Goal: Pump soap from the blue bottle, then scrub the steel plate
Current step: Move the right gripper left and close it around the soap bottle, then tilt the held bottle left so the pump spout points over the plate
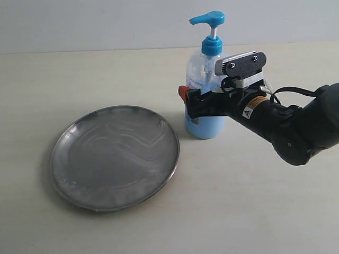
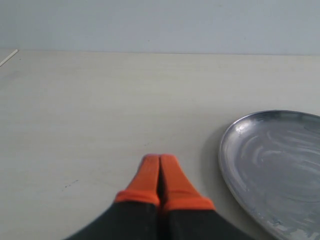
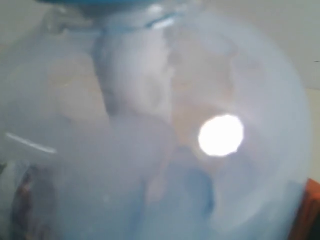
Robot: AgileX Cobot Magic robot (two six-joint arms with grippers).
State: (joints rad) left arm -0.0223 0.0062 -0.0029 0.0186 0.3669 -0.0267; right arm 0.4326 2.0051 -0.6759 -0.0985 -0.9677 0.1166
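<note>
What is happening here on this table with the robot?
The right end effector has its fingers on either side of the blue bottle, which stands upright beside the steel plate; whether they press it is unclear. Nothing touches the pump head. The left end effector is shut, over the table near the plate.

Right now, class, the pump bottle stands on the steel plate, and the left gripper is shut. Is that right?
Not quite. The pump bottle stands on the table beside the steel plate, not on it, as the exterior view shows. The left gripper is indeed shut.
</note>
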